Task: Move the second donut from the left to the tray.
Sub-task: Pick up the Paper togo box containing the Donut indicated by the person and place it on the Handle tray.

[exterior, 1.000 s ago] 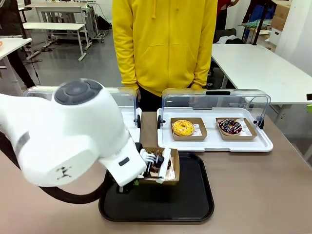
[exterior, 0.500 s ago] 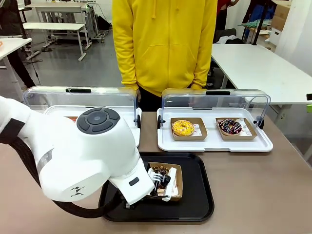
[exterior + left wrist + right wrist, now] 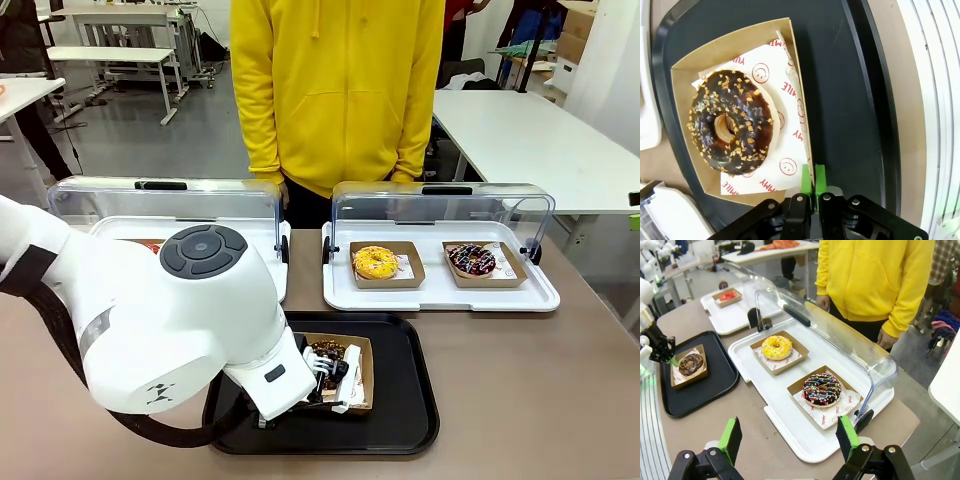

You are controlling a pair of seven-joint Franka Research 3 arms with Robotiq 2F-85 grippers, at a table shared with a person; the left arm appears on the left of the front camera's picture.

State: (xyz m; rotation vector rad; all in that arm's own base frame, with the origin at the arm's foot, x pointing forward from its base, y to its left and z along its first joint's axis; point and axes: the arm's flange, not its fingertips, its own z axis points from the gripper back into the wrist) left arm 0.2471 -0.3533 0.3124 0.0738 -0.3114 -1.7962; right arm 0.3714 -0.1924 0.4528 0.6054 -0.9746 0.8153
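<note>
The chocolate donut [image 3: 734, 122] with little crumbs on top sits in its brown paper box [image 3: 700, 67], and the box rests flat on the black tray [image 3: 840, 90]. So the big part of the job looks done: the donut is on the tray.

The left tool [image 3: 813, 181] is pinched shut on the thin side wall of the box, near one corner. Its green tips are pressed tight together with the cardboard between them. What is left, I think, is to let go of the box and lift the arm away.

The right tool [image 3: 790, 437] is wide open and holds nothing. It hangs far off to the side, over the worktop [image 3: 710, 425].

Behind the tray are two white trays with clear lids. The nearer one [image 3: 440, 292] holds a yellow donut [image 3: 375, 262] and a dark donut with bright sprinkles [image 3: 471, 259]. A person in a yellow top [image 3: 338, 90] stands across the worktop. The white tray's edge lies just beside the box, so the arm should rise straight up with care.
</note>
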